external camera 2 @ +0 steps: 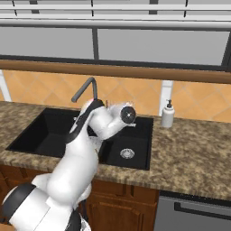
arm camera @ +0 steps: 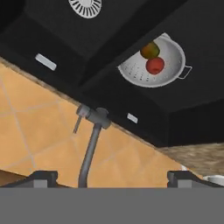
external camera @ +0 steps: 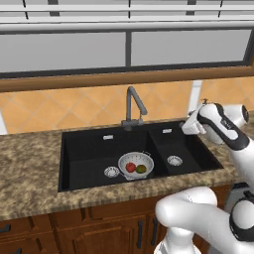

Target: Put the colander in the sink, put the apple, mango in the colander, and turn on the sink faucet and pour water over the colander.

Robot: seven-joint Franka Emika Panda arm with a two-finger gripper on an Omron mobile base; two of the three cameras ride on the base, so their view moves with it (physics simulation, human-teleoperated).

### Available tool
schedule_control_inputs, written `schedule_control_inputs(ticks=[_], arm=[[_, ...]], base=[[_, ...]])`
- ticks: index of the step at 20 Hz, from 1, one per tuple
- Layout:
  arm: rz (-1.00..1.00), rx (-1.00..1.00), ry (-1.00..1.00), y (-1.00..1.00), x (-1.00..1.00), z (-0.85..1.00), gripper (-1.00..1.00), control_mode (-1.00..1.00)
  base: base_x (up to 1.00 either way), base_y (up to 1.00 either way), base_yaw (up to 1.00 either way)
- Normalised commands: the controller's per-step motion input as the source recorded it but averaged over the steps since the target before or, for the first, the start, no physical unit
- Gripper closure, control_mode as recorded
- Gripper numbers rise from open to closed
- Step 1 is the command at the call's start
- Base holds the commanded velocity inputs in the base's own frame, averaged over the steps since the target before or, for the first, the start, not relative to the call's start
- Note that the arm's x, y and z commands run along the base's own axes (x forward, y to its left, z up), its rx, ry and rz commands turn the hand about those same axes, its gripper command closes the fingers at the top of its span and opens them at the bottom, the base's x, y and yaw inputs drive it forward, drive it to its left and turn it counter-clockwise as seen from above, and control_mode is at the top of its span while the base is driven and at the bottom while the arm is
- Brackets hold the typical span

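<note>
Kitchen: sink [external camera: 89,149], granite counter [external camera: 30,173].

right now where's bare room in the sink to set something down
The smaller basin is bare but for its drain. The large basin is free along its left and back, between its left wall and its drain. It is crowded at the front right, where the colander holds the apple and mango.

The silver perforated colander [external camera: 136,164] sits upright in the large basin of the black double sink [external camera: 84,149], near its 5 o'clock corner. Inside, the red apple [external camera: 130,167] lies at 9 o'clock, the yellow-green mango [external camera: 141,169] at 3. The dark grey faucet [external camera: 133,106] stands at the sink's 12 o'clock rim, dry.
</note>
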Motion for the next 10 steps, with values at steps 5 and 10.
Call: schedule_control_inputs(ticks=[5, 10], arm=[[0.19, 0.68, 0.24, 0.04, 0.26, -0.67, -1.00, -1.00], [0.18, 0.51, 0.21, 0.33, 0.38, -0.20, -1.00, -1.00]], base=[[0.00, 0.00, 0.00], [0.00, 0.00, 0.00]])
